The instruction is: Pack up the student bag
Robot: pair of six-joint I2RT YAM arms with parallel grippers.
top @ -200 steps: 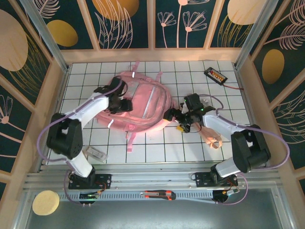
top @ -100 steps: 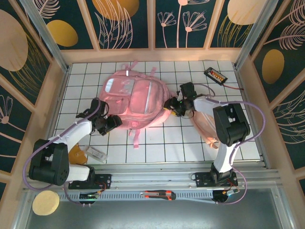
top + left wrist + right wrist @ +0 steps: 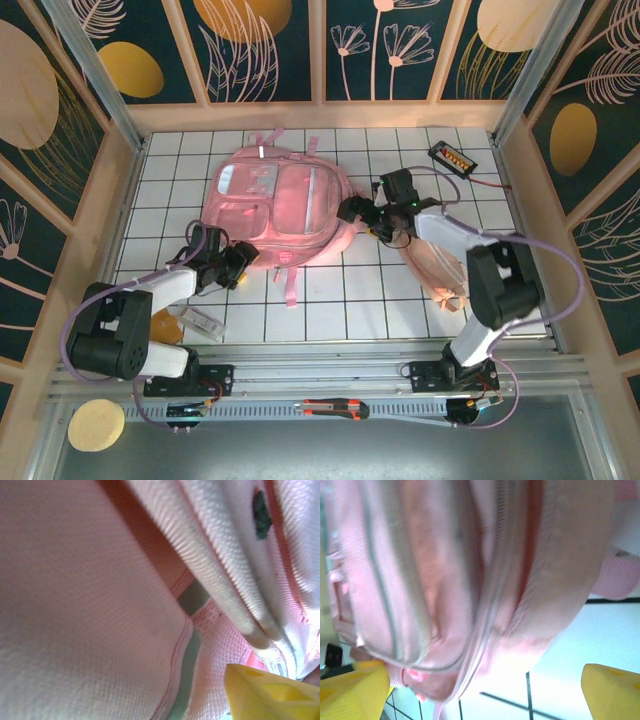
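Pink student bag (image 3: pixel 285 205) flat on gridded table (image 3: pixel 380 300). Top view: lies just ahead of left gripper (image 3: pixel 236 266), spread unreadable; just left of right gripper (image 3: pixel 360 212). Left wrist: pink fabric pressed close ahead, one yellow finger (image 3: pixel 270 695) lower right. Right wrist: yellow fingertips (image 3: pixel 350 690) spread wide, bag edge ahead between them.

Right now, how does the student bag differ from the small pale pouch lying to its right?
The student bag is far bigger; the pouch is small and slim. The bag is stronger pink with translucent front pockets; the pouch is paler and plain. The right arm crosses over part of the pouch; the bag lies mostly uncovered. Both lie flat on the gridded table.
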